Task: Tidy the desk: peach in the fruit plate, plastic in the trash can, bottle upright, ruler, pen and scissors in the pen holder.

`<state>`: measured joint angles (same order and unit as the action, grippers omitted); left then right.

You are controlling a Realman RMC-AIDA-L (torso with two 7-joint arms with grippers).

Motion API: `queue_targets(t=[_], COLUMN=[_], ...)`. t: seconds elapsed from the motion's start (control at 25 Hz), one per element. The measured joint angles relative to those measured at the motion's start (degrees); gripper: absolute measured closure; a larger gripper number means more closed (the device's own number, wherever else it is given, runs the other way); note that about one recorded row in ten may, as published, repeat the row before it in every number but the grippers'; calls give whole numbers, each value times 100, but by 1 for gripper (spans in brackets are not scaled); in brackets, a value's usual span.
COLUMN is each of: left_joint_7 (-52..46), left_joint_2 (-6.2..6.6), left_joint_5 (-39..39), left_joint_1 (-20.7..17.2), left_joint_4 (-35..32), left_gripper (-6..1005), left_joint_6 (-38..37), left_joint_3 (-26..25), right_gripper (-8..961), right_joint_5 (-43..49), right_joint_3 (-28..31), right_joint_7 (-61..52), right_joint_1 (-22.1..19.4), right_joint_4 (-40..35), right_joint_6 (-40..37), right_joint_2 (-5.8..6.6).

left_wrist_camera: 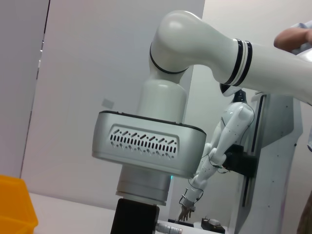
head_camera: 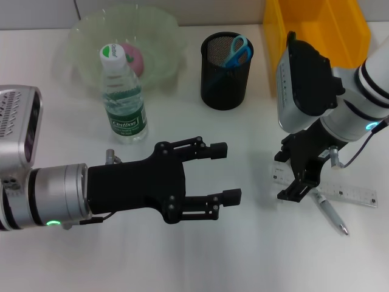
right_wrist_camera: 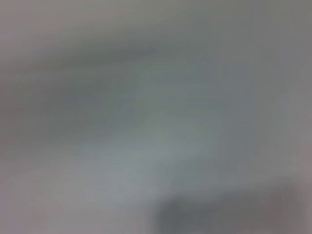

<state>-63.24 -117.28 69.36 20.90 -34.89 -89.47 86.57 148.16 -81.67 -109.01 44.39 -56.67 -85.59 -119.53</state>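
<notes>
Ruler (head_camera: 349, 193) lies flat, long axis crosswise, under right gripper (head_camera: 296, 182).

Head view: bright, even overhead light. The white desk (head_camera: 121, 261) is near overexposed; shadows under the bottle (head_camera: 123, 91) and holder (head_camera: 226, 70) are faint and soft. Focus is sharp throughout. Left wrist view: clear, evenly lit. Right wrist view: wholly out of focus, a grey blur.
</notes>
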Motion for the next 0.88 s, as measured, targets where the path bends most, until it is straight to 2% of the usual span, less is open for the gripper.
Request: queue_targets(t=[0.2, 0.88], left_joint_7=[4, 5], left_joint_2=[-5, -6], left_joint_5=[10, 13], left_joint_1=[1, 21], left_joint_4=[0, 9], left_gripper=[212, 212], left_joint_6=[12, 140], left_joint_3=[0, 0], right_gripper=[230, 276], right_joint_5=[0, 1], right_joint_3=[-160, -165], right_joint_7=[-12, -3], right_joint_1=[3, 15], right_joint_4=[37, 152], right_joint_6=[125, 245], right_joint_2=[0, 0])
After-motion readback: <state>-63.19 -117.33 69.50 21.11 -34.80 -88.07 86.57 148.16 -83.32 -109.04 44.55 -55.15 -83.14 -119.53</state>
